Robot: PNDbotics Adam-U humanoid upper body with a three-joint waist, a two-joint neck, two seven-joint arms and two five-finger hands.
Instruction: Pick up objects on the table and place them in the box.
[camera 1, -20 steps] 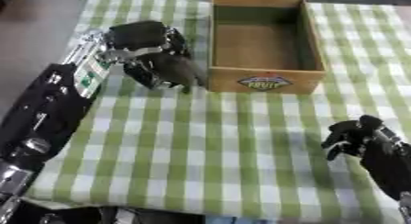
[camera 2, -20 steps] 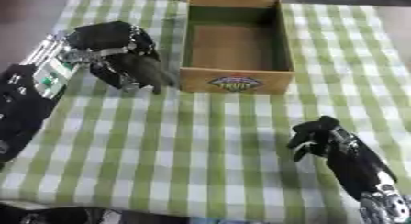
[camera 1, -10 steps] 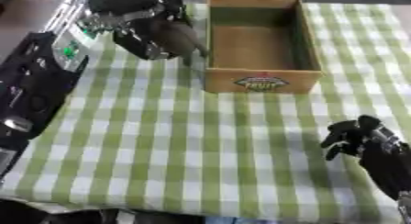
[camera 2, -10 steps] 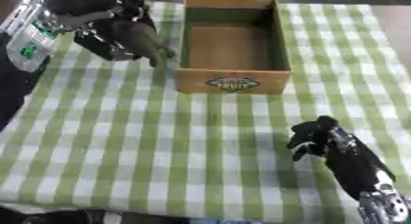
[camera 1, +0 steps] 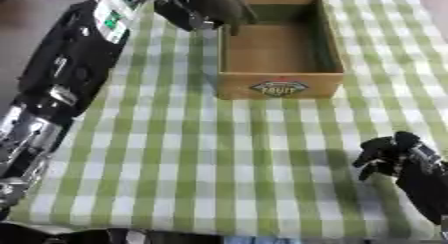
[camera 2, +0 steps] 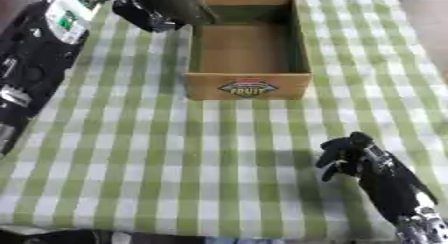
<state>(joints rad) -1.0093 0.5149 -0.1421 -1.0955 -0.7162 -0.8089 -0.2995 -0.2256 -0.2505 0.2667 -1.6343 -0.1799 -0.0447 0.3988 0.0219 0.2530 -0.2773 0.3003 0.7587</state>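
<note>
My left hand [camera 1: 197, 8] is up at the far left corner of the box [camera 1: 278, 85], fingers curled round a dark grey object [camera 1: 223, 5] held over the box's left wall. My right hand [camera 2: 354, 155] hovers low over the green checked tablecloth [camera 1: 192, 158], fingers curled, holding nothing.

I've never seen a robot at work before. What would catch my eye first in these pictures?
Probably the open wooden box with a fruit label on its front, standing empty at the far middle of the green checked tablecloth. Next, the robot's black left hand at the box's far left corner, curled round a dark grey object. Its right hand waits at the near right, fingers curled and holding nothing.
</note>
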